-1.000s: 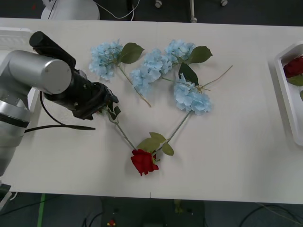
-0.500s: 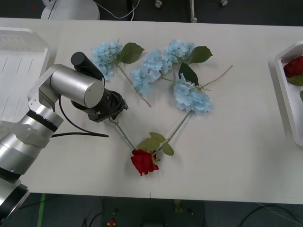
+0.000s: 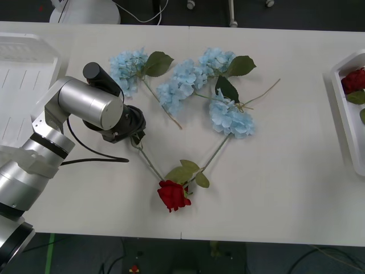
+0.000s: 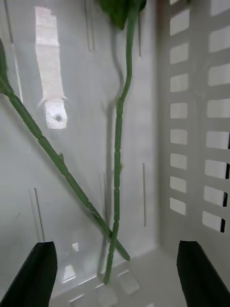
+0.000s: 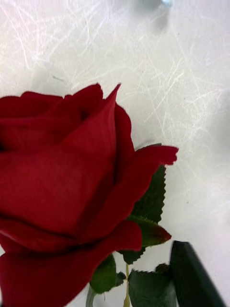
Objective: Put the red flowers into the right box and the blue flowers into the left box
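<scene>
The left gripper [image 3: 134, 132] is down on the table [image 3: 285, 188], a little toward 9 o'clock from the middle, right at the bloom end of a rose's [image 3: 173, 195] stem. The arm's wrist covers it, but it is not gripping the stem yet. The stem runs from there toward 5 o'clock, and its bloom lies under the arm's wrist; another rose's bloom lies near the table's front edge at about 6 o'clock. The left wrist camera looks straight at the bloom under the wrist (deep red, with toothed green leaves under it).

The blue flowers [image 3: 178, 85] lie loose in a band across the middle toward 12 o'clock, four clusters with big leaves. The leafy stem of the front rose slants up to the nearest cluster.

The left box [image 3: 23, 74] sits at the table's 9 o'clock edge, just beyond the left arm. The right box [image 3: 342, 114] is at the 3 o'clock edge with another red flower [image 3: 353, 80] in it.

The right gripper [image 4: 115, 283] hangs over the inside of the right box, its two black fingers [image 4: 36, 278] wide apart and holding nothing. Below it two green stems [image 4: 117, 144] cross on the white bottom, close to the slotted wall
</scene>
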Motion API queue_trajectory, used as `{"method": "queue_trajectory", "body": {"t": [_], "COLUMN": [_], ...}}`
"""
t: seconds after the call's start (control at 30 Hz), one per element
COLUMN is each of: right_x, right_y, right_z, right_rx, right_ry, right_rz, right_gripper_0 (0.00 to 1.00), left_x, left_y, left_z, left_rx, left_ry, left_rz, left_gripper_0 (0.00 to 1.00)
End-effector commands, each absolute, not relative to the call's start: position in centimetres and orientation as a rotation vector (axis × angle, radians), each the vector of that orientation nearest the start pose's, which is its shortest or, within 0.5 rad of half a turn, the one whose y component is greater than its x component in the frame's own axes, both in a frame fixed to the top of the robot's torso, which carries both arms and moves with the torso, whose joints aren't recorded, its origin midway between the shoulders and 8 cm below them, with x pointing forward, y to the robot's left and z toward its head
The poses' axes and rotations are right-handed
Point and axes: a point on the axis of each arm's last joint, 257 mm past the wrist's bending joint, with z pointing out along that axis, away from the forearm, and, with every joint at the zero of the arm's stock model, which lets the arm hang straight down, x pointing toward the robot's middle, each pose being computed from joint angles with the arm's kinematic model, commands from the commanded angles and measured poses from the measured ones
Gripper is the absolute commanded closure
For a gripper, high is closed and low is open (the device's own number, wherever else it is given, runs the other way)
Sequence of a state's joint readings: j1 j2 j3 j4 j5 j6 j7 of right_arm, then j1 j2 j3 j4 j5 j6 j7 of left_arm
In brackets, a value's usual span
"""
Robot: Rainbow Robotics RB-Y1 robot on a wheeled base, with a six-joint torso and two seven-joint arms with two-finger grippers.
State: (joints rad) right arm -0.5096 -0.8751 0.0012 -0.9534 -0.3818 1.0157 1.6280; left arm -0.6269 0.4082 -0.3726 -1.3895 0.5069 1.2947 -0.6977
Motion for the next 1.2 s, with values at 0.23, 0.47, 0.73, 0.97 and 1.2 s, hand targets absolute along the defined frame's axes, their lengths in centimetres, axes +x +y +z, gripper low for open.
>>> {"method": "queue_trajectory", "body": {"t": [0.23,0.47,0.73,0.97,1.2], "right_x": [56.6,58.8,59.7,61.1,64.0], "right_y": [-55.5,-46.5,-37.0,-31.1,-28.1], "right_z": [-12.9,-11.0,-13.9,-15.1,-16.0], "right_rx": [-0.330,-0.905,-1.635,-1.827,-1.785], "right_ry": [2.327,2.141,1.831,1.705,1.823], "right_rz": [-0.585,-0.648,-0.804,-0.781,-0.685], "right_gripper_0": [0.02,0.00,0.00,0.00,0.00], "left_x": [54.3,53.6,53.2,53.7,54.9], "left_y": [16.3,16.4,16.3,16.0,15.3], "left_z": [-30.7,-32.2,-33.1,-32.4,-27.6], "left_rx": [-0.444,-0.415,-0.392,-0.402,-0.401], "left_ry": [2.593,2.598,2.596,2.578,2.518], "left_rz": [-0.252,-0.223,-0.213,-0.246,-0.382], "left_gripper_0": [0.67,0.05,1.00,1.00,1.00]}}
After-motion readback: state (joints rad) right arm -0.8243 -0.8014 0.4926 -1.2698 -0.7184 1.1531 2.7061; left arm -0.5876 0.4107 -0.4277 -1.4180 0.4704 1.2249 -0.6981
